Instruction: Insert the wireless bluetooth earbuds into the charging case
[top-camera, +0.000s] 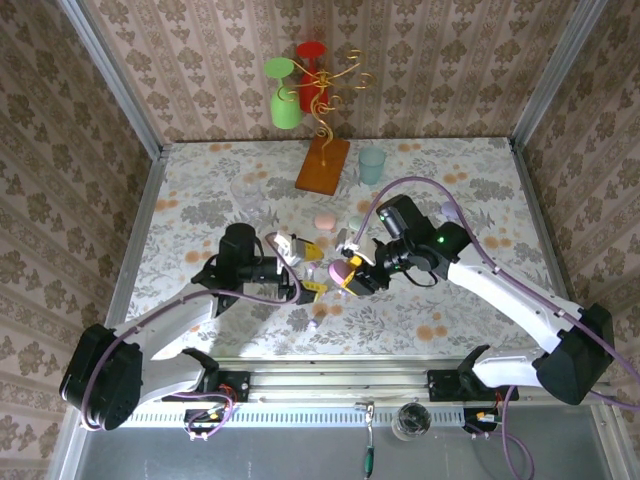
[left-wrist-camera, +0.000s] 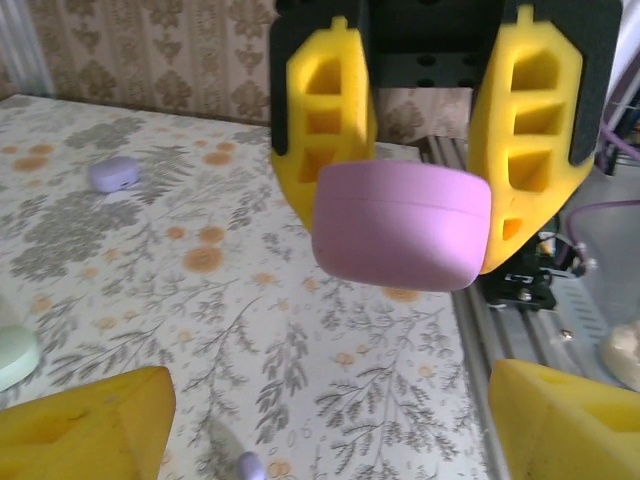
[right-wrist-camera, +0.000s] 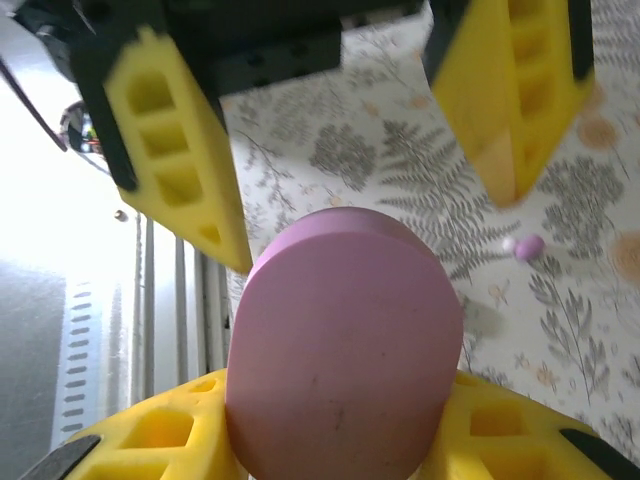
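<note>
From above, the right gripper (top-camera: 352, 270) is clamped on a pink charging case (top-camera: 339, 270) over the middle of the table (top-camera: 200, 200). The left gripper (top-camera: 303, 264) is just to its left, jaws apart and empty.

The left wrist camera shows that case (left-wrist-camera: 400, 235) held clear of the tabletop. Its seam looks unbroken, so the lid seems to be down. A tiny purple earbud (left-wrist-camera: 248, 465) lies on the cloth at the near edge.

From the right wrist, the case (right-wrist-camera: 345, 350) sits between that arm's own pads (right-wrist-camera: 500, 430). The earbud (right-wrist-camera: 527, 246) is on the table to the right, well apart from the case.

I judge the task barely begun: the lid must be opened, then the bud picked up and seated.
</note>
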